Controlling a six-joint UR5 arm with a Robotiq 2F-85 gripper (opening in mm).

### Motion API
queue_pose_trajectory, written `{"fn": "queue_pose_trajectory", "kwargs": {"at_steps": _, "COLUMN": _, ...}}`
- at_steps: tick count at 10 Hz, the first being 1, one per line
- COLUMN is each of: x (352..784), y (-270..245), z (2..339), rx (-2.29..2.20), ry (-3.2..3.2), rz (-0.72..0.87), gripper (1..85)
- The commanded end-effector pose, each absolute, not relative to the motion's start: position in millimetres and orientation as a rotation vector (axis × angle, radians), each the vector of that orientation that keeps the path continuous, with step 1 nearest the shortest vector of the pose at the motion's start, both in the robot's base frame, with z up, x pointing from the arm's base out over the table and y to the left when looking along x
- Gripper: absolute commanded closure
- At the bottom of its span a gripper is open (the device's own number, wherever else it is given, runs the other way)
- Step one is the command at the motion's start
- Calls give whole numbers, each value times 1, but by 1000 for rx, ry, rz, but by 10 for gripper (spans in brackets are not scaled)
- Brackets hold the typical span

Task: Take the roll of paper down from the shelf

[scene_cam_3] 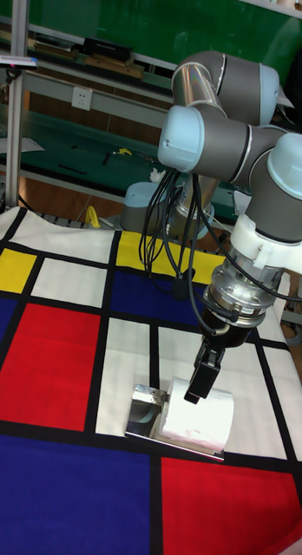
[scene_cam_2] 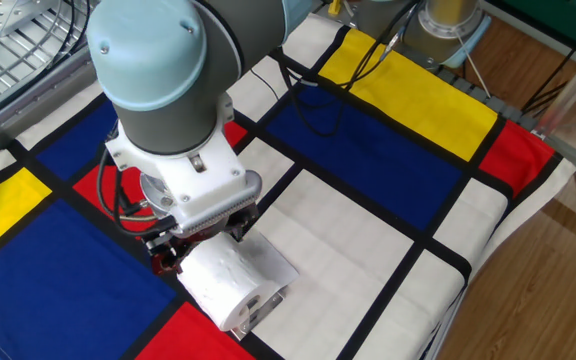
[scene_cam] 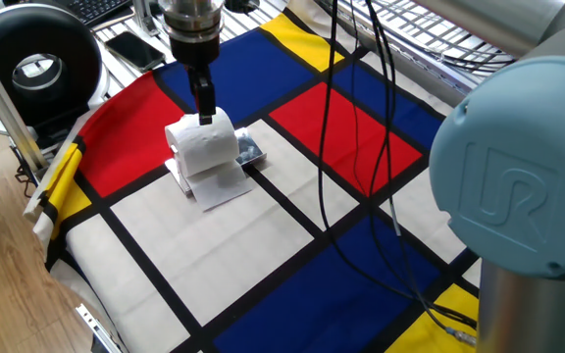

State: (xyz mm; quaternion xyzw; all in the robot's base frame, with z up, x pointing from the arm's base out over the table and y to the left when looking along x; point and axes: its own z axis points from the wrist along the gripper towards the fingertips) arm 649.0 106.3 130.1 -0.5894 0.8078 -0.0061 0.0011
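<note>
The white roll of paper (scene_cam: 202,145) lies on its side on the small shiny shelf (scene_cam: 252,150), with one loose sheet (scene_cam: 220,183) hanging down its front. My gripper (scene_cam: 205,115) comes straight down onto the roll's top back edge and touches it. In the tall fixed view the gripper (scene_cam_3: 196,392) stands edge-on against the roll (scene_cam_3: 201,418), with the shelf (scene_cam_3: 142,411) sticking out to its left. In the other fixed view the wrist covers the gripper (scene_cam_2: 204,246); dark fingers (scene_cam_2: 240,234) show spread at either side above the roll (scene_cam_2: 224,284).
The table wears a cloth of red, blue, yellow and white panels (scene_cam: 292,245). A black round device (scene_cam: 35,69) and a phone (scene_cam: 133,47) sit past the far left edge. Cables (scene_cam: 356,118) hang over the red panel. The arm's elbow joint (scene_cam: 518,196) fills the near right.
</note>
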Motion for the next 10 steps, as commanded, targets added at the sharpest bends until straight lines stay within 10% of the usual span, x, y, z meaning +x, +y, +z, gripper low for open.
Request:
{"fn": "queue_pose_trajectory", "kwargs": {"at_steps": 1, "x": 643, "y": 116, "z": 131, "rx": -1861, "ry": 2522, "rz": 56, "gripper": 10}}
{"fn": "queue_pose_trajectory", "kwargs": {"at_steps": 10, "x": 659, "y": 123, "z": 110, "rx": -1849, "ry": 2511, "rz": 4, "gripper": 7}}
